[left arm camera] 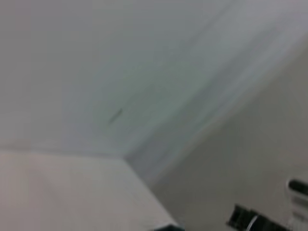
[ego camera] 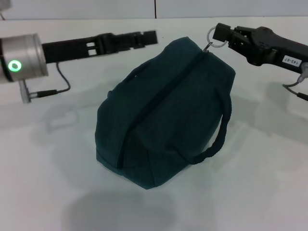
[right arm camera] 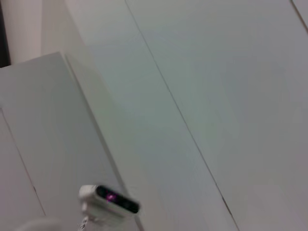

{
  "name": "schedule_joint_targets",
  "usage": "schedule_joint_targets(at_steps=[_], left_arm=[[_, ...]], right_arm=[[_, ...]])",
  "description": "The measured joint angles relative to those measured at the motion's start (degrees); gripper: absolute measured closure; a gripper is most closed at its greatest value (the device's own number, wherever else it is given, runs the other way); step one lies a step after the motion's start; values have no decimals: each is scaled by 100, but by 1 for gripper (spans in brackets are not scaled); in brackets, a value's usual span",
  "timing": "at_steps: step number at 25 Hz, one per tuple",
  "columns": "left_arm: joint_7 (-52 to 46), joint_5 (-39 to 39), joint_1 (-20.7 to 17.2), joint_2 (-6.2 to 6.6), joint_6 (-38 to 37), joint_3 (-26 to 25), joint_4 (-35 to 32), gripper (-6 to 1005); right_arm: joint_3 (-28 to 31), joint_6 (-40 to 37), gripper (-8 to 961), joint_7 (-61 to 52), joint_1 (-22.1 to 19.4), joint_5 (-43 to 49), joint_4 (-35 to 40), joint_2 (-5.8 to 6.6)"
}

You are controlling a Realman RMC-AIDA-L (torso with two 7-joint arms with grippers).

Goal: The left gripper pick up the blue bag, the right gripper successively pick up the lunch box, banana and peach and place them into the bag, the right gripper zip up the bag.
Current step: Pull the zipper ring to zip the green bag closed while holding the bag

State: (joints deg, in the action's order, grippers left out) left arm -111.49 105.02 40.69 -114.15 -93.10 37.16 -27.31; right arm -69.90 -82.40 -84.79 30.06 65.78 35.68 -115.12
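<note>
- The bag (ego camera: pixel 163 113) sits mid-table (ego camera: pixel 43 183), zipped along its top. The zip line runs from the near-left end to the far-right end.
- The right gripper (ego camera: pixel 222 34) is at that far-right end, pinching the ring pull (ego camera: pixel 215 39).
- The left gripper (ego camera: pixel 151 37) hangs just beyond the bag's far-left side; its finger gap cannot be told.
- The bag is dark teal, bulging, one handle (ego camera: pixel 214 139) drooping on the right. No food shows.

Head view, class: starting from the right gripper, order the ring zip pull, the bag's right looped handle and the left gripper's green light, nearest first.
From the right gripper:
1. Silver ring zip pull, at its tip, on the dark teal fabric bag.
2. Right looped handle, below.
3. Green light, far left.
</note>
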Motion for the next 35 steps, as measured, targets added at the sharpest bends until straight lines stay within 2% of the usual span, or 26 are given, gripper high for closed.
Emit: schedule_joint_targets(at_steps=[7,21,24,35], left_arm=[[-558,239,244,-121,37,612,-348,127],[-789,355,210,-235,261,600,-363,137],[-865,337,197,-249,264,581,-364,332],[-833,325,180,-338,237,606,-363,761]], right_arm=[[11,-55,946,56,-16,-4,-6,-9],[12,-143,946,69,-18,-3,-9,-5],[12,-154,946,69,-18,-2,-16,-4],[220,-294,942,74,-40,-3,-277,-10]])
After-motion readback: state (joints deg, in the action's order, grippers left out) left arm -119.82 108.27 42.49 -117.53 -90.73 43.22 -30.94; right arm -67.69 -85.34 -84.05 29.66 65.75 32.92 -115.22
